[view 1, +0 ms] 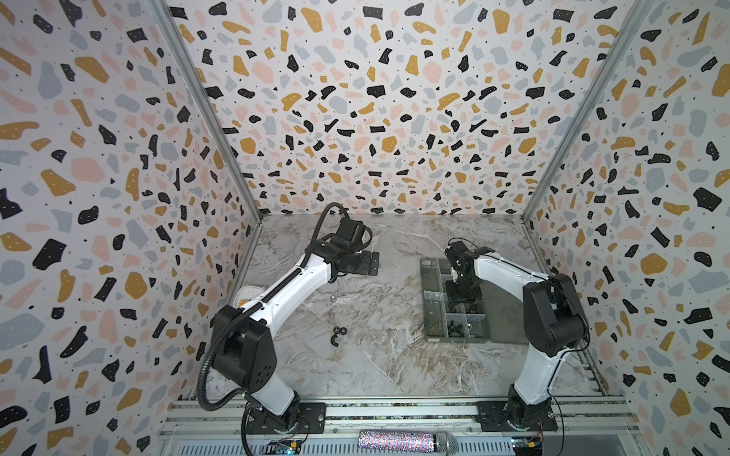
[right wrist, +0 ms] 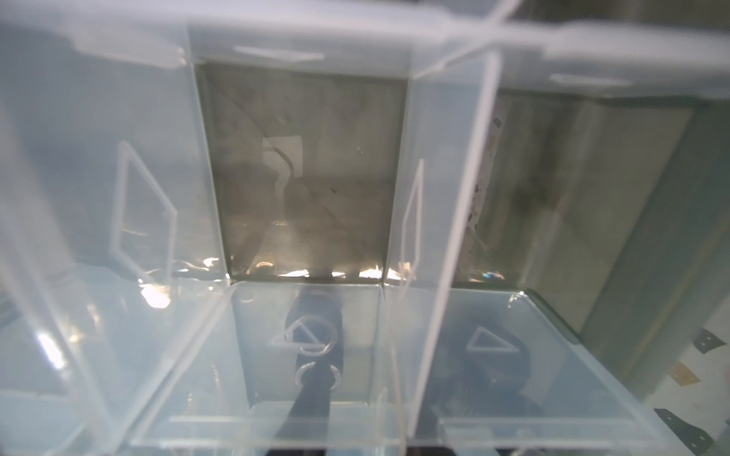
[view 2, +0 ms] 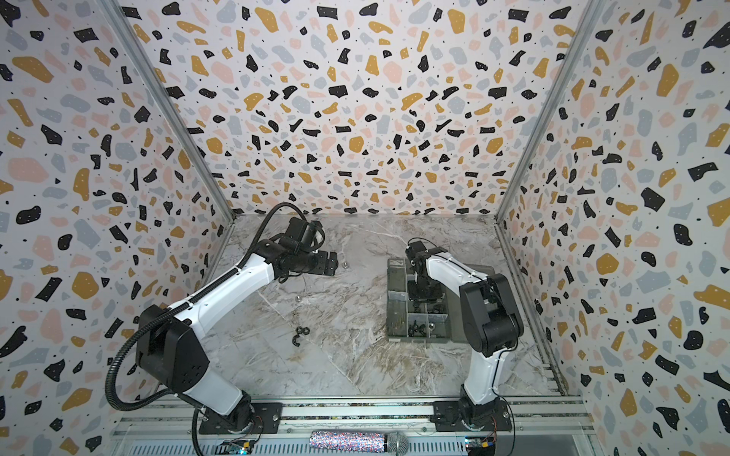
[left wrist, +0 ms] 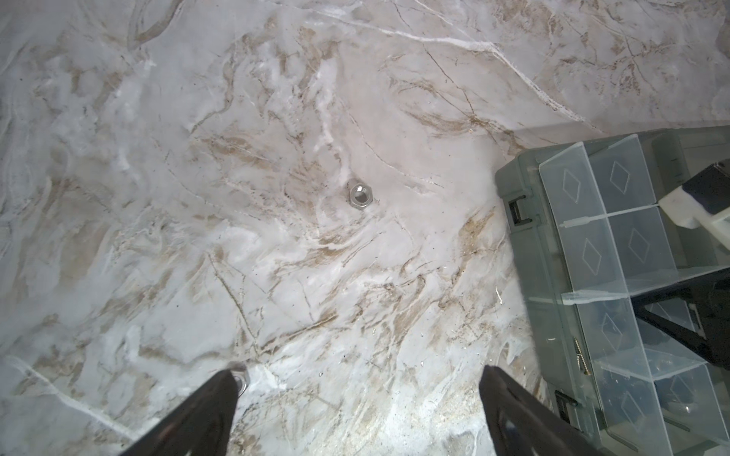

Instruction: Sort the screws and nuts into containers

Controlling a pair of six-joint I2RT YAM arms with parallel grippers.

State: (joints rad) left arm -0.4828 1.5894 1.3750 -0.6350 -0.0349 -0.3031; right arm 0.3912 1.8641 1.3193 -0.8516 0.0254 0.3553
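The smoky-grey organiser box [view 1: 431, 272] lies at the right, its lid open, and its compartments are the containers. Near compartments hold brass screws [view 1: 434, 321], black nuts [view 1: 458, 327] and a silver nut [view 1: 469, 324]. My right gripper [view 1: 462, 298] reaches down into a middle compartment. In the right wrist view its fingers [right wrist: 312, 355] are dark blurs behind clear dividers, set apart. My left gripper [left wrist: 357, 395] hangs open over the table. One silver nut [left wrist: 358, 194] lies ahead of it, another [left wrist: 241, 381] beside a fingertip. Black nuts [view 1: 340, 329] lie mid-table.
A black clip-like piece [view 1: 335, 340] lies just below the black nuts. A white dish [view 1: 249, 294] sits at the left wall, half hidden behind my left arm. Patterned walls close in three sides. The box's open lid [view 1: 501, 300] lies under my right arm.
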